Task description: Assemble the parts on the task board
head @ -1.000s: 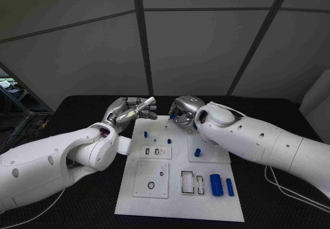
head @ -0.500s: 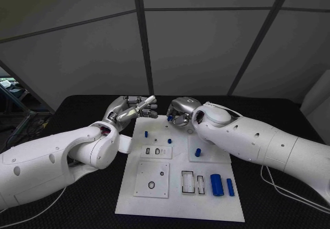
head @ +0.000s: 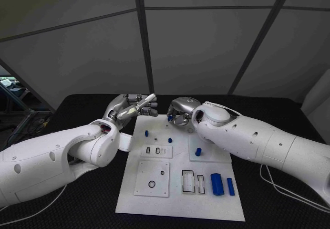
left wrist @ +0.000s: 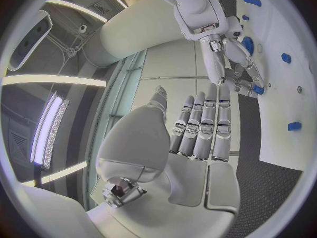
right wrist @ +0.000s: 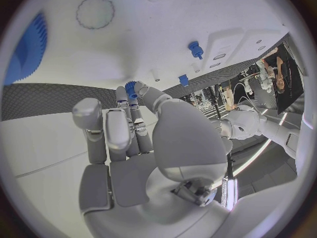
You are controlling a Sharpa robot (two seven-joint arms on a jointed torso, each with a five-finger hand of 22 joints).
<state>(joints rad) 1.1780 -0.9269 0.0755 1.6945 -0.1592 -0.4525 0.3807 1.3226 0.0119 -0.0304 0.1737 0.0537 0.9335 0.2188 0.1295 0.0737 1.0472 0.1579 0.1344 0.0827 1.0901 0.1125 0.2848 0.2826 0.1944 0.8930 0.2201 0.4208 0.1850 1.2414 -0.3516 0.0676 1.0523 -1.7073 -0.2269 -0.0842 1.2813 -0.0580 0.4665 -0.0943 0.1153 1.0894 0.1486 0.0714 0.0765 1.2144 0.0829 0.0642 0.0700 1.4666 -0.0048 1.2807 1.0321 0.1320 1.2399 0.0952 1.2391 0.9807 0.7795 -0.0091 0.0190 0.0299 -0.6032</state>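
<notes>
The white task board [head: 177,198] lies in the middle of the black table. My right hand [head: 180,111] hovers over the board's far edge and pinches a small blue toothed part [head: 170,117] [right wrist: 131,89] between thumb and fingertip. The left wrist view shows that hand [left wrist: 231,58] with the part [left wrist: 258,90] too. My left hand [head: 134,108] [left wrist: 198,124] floats beside the board's far left corner, fingers stretched out straight, holding nothing. Blue pegs [head: 145,134] [head: 170,140] [head: 197,152] stand on the board. A blue cylinder [head: 216,184] and a blue bar [head: 230,187] lie near its front right.
A larger blue gear [right wrist: 26,50] [left wrist: 248,43] sits on the board near my right hand. A black ring [head: 151,184] lies on the front left plate, with rectangular slots [head: 187,182] beside it. Grey panels stand behind the table.
My right hand has edged slightly left with the small blue part still pinched. The left hand's fingers have stayed as they were.
</notes>
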